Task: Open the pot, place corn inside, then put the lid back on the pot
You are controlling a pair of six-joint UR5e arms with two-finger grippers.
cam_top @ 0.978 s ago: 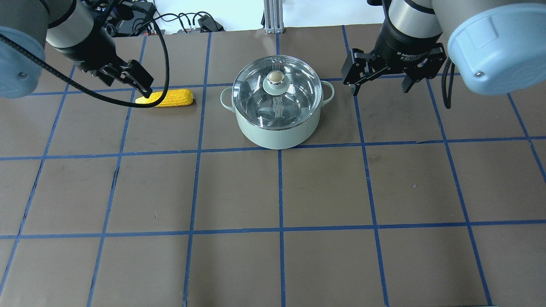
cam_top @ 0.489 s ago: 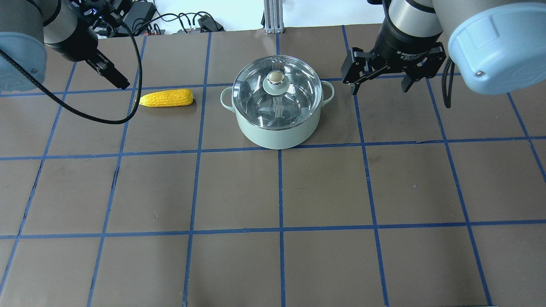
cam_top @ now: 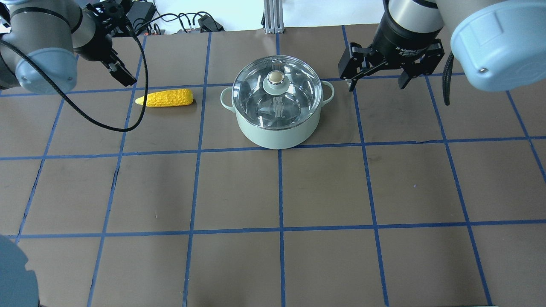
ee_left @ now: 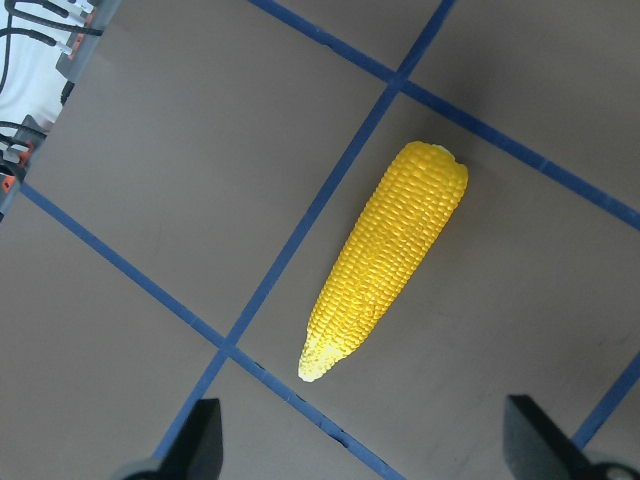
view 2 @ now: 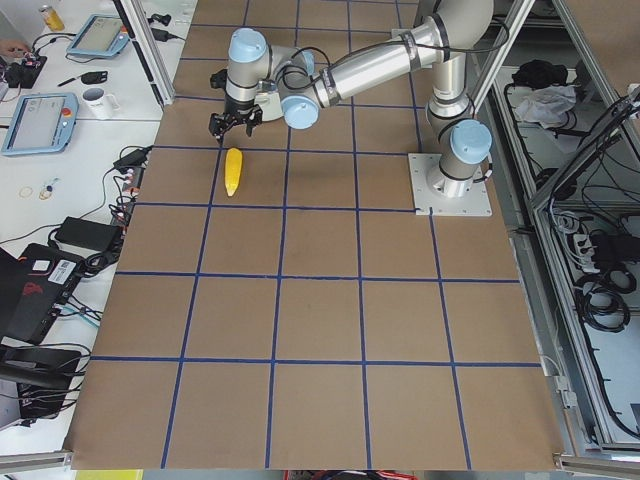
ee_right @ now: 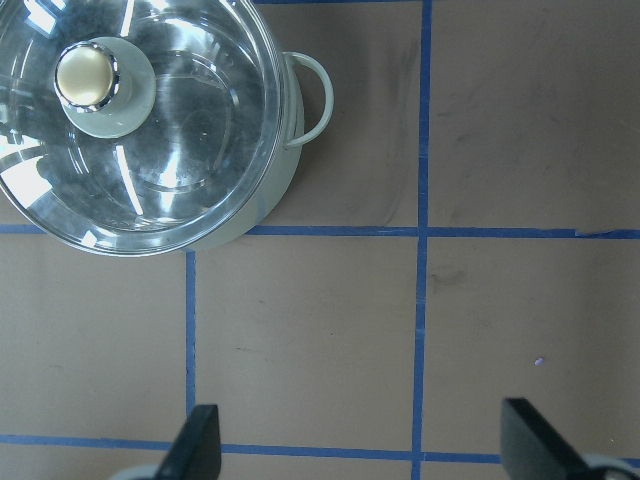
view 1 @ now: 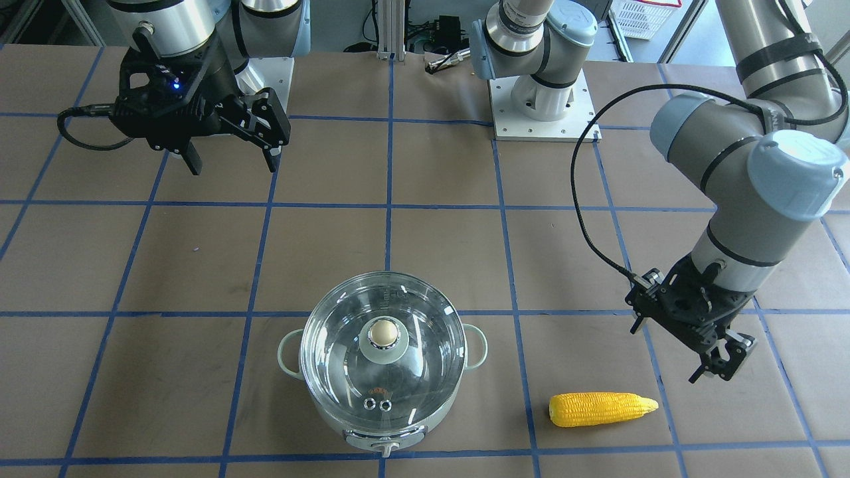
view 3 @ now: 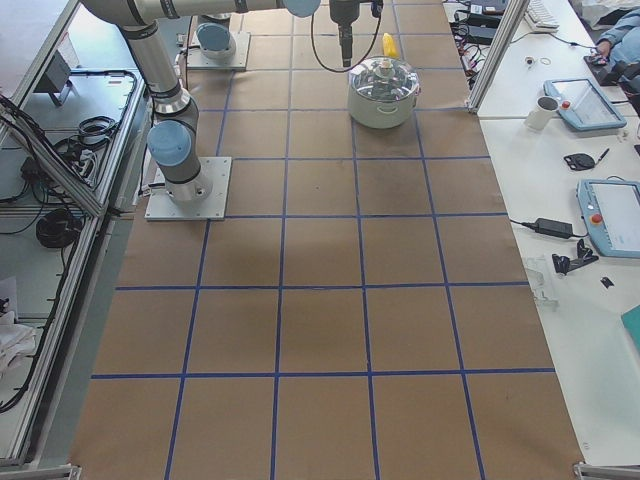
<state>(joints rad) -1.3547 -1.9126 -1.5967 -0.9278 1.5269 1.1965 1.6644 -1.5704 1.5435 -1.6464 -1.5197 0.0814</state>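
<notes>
The mint-green pot (cam_top: 277, 134) stands on the table with the glass lid (cam_top: 298, 96) on it, beige knob (cam_top: 276, 77) on top. The yellow corn (cam_top: 165, 98) lies on the table to its left, and also shows in the left wrist view (ee_left: 390, 255). My left gripper (cam_top: 122, 76) is open and empty, hovering above and just beyond the corn's pointed end, fingers (ee_left: 200, 440) clear of it. My right gripper (cam_top: 376, 85) is open and empty, in the air right of the pot's handle (cam_top: 328, 91). The right wrist view shows the lid (ee_right: 190, 150) and pot.
Brown table (cam_top: 281, 192) with a blue tape grid. Cables and power gear (cam_top: 179, 19) lie beyond the far edge. A metal post (cam_top: 271, 17) stands behind the pot. The left arm's black cable (cam_top: 106, 123) loops over the table near the corn.
My left gripper drew back from the corn's tip to the left, then came partly back while the arm swung round. My right gripper shifted slightly farther back. Pot, lid and corn have not moved.
</notes>
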